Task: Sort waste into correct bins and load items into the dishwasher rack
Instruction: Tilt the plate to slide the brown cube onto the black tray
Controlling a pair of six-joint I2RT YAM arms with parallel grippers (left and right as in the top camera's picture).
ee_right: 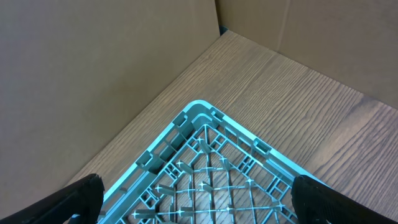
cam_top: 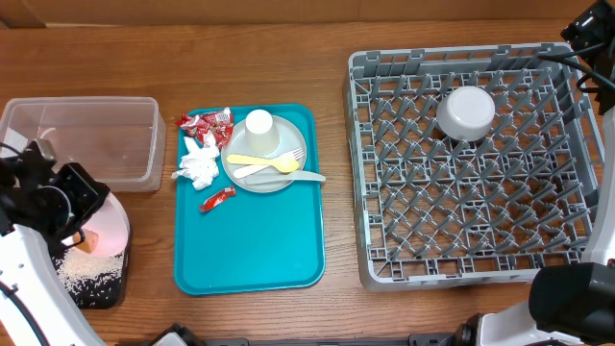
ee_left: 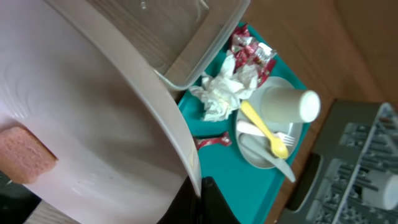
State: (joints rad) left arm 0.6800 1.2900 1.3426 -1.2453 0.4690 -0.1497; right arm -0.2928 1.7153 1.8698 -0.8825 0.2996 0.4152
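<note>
Over the black tray [cam_top: 91,304] at the left-front corner of the table, the pale pink plate [cam_top: 106,231] [ee_left: 93,124] is tilted, w/ the orange food cube [cam_top: 85,238] [ee_left: 25,163] lying on its surface. The left gripper [cam_top: 82,207] [ee_left: 202,199] is clamped on the rim of this plate. White rice grains [cam_top: 91,272] lie in the black tray, under the plate's low edge.

Just behind, the clear tub [cam_top: 144,144] [ee_left: 186,50] stands on the wood, beside the teal tray [cam_top: 250,240] [ee_left: 230,180]. On the far half of the teal tray sits the grey plate [cam_top: 259,185] [ee_left: 255,158], carrying the white cup [cam_top: 259,130] [ee_left: 286,106], the yellow spoon [cam_top: 264,162] [ee_left: 264,130] & the white knife [cam_top: 298,176] [ee_left: 273,163]; the knife tip passes over the plate's edge. The crumpled napkin [cam_top: 200,163] [ee_left: 221,90] lies just left of the grey plate. A bunch of red wrappers [cam_top: 205,123] [ee_left: 249,50] lies at the tray's far-left corner, and one more wrapper [cam_top: 217,199] [ee_left: 214,142] lies alone nearer the front.

Further right stands the grey rack [cam_top: 365,192] [ee_right: 205,168], w/ the whitish bowl [cam_top: 466,112] upside down among its pegs, in the far part. The right gripper [cam_top: 594,34] [ee_right: 199,196] hangs above the rack's far-right corner, fingers spread wide apart, holding nothing.
</note>
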